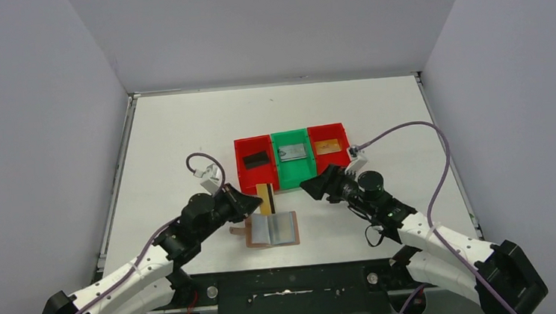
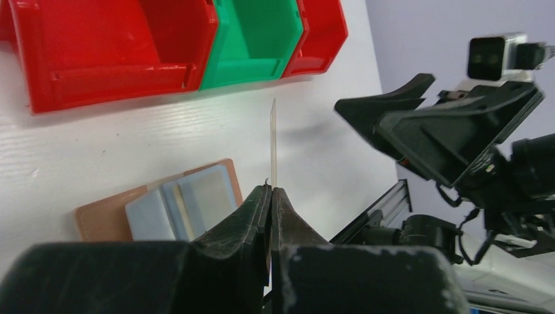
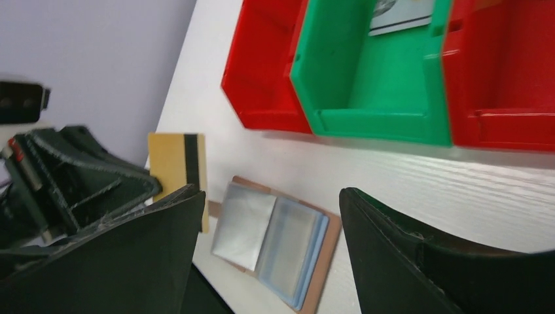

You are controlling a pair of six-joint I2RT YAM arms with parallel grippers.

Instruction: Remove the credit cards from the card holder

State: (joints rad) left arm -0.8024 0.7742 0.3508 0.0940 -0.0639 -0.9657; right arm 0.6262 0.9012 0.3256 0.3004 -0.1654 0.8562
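Card holder point(image 1: 272, 230) lies open and flat on the table point(image 1: 183, 134), lining up, near the front edge between the two arms. We see grey-blue pockets. We can't tell whether a card is still inside (the left wrist view shows a thin tan strip at the fold, nothing more).

Gold striped card point(image 1: 265, 196) is out of the holder, just past its far edge, pinched in the left gripper point(image 1: 252, 202). In the left wrist view the fingers point(image 2: 252, 209) are pressed together on the card's lower end. We see the card edge-on there, with most of it sticking out past the tips toward the bins.

Right gripper point(image 1: 321, 186) has its jaws spread wide, with nothing between them and touching nothing. It hangs to the right of the holder, near the front of the green bin point(image 1: 284, 180), tips pointing left toward the left gripper. Its wrist view looks between the fingers at the open holder and the held card beside it.

Three bins sit in a touching row beyond the holder:
- left red bin point(image 1: 245, 176): black card point(image 1: 256, 159)
- green bin: silver card point(image 1: 292, 153)
- right red bin point(image 1: 342, 138): tan card point(image 1: 327, 147)
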